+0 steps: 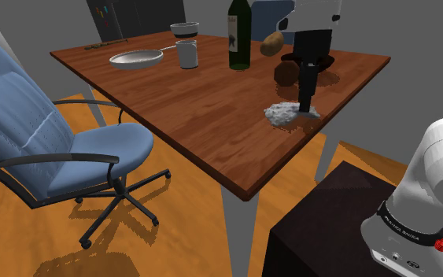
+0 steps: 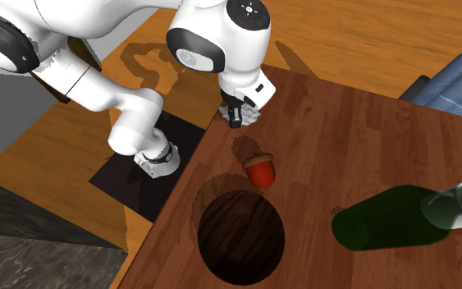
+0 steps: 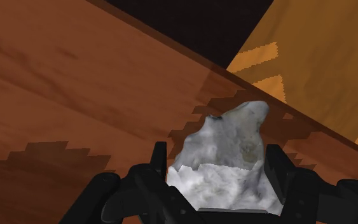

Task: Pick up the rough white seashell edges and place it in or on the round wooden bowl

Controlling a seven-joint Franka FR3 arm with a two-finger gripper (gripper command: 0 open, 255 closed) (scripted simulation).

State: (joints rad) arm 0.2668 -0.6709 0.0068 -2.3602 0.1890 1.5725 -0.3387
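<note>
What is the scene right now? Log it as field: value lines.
gripper: low at the table edge, shut on the shell
shell: rough, grey-white, between the fingers, apparently resting on the table
bowl: dark, round, empty
acorn: red, between shell and bowl
bottle: green, upright, beside the bowl
stage: shell clasped, not yet lifted
</note>
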